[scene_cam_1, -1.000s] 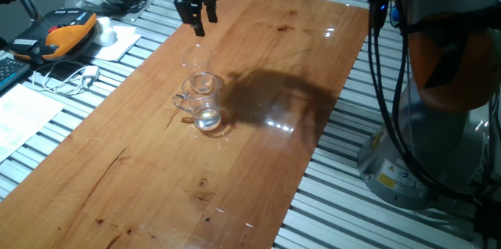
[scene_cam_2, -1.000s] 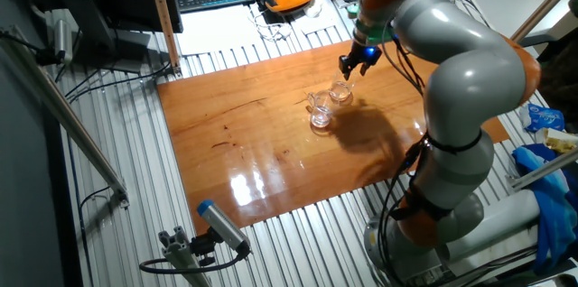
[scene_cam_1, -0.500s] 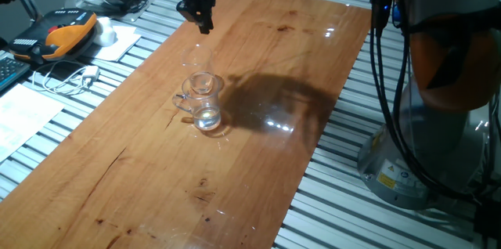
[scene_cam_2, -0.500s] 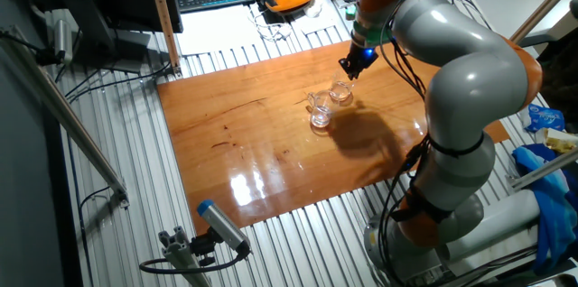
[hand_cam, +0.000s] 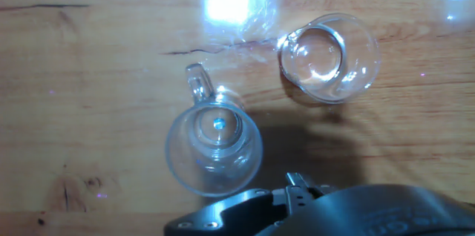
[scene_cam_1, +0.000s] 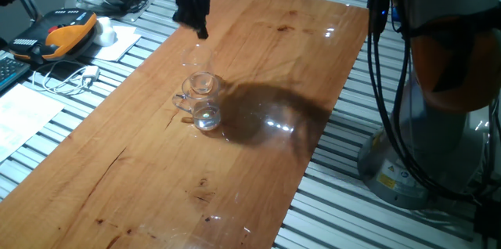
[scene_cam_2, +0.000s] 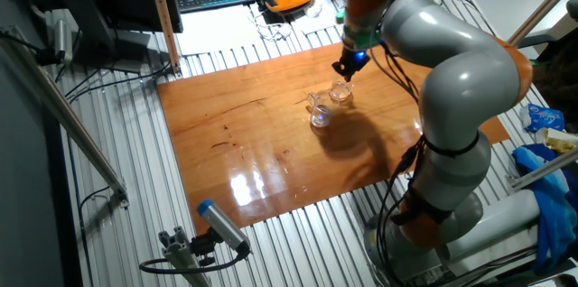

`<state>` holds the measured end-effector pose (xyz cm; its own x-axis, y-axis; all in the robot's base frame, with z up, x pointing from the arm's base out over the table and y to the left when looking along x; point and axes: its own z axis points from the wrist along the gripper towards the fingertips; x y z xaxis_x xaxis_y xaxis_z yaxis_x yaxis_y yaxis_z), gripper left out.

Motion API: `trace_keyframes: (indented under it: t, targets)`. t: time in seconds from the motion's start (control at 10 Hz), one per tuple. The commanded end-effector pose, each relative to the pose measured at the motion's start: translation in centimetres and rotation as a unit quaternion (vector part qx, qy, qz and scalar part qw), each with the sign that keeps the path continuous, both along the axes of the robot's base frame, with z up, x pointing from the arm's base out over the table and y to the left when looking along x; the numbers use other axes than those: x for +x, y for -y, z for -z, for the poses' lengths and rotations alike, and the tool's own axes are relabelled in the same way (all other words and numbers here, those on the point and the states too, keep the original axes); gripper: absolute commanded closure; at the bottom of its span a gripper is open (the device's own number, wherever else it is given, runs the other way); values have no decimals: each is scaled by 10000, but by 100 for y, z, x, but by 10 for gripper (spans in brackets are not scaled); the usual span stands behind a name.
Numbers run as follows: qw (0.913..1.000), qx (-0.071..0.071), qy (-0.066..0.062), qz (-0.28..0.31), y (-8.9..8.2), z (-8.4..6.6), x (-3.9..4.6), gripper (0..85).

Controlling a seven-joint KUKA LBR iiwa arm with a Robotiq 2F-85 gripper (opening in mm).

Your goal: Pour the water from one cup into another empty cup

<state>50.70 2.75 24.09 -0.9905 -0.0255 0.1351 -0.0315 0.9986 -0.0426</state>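
The glass mug [scene_cam_1: 202, 102] with a loop handle stands upright mid-table, and glints of water [scene_cam_1: 207, 117] show at its base. It also shows in the other fixed view [scene_cam_2: 318, 112] and the hand view [hand_cam: 213, 147], handle pointing up. The small handle-less tumbler [hand_cam: 327, 56] stands just beside it, apart from it. The tumbler shows only faintly in one fixed view [scene_cam_1: 192, 59] and in the other [scene_cam_2: 341, 93]. My gripper [scene_cam_1: 194, 23] hangs above the table beyond the tumbler, fingers down, closed and empty. It also shows in the other fixed view [scene_cam_2: 345, 67].
The wooden tabletop [scene_cam_1: 258, 61] lies on a slatted metal bench. An orange-and-black pendant [scene_cam_1: 66, 31], cables and papers lie off its left side. The arm's base and hoses [scene_cam_1: 438, 84] stand to the right. The gripper housing [hand_cam: 326, 210] fills the hand view's bottom edge.
The gripper has turned about its wrist and shifted slightly left, staying above the table. Its shadow has shifted with it. Both glasses have stayed put.
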Motion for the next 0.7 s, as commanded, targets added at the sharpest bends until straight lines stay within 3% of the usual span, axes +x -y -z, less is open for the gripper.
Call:
trace_keyframes:
  t: [0.0, 0.1, 0.3, 0.5, 0.6]
  targets:
    - [10000, -17, 46, 31, -33, 72, -10, 510]
    - [9999, -24, 123, 27, -42, 177, -25, 510]
    - [9998, 128, 122, 37, -17, 376, -2, 510]
    - [9995, 206, 215, 96, -80, 573, -4, 510]
    - [9994, 205, 254, 111, -116, 645, -11, 340]
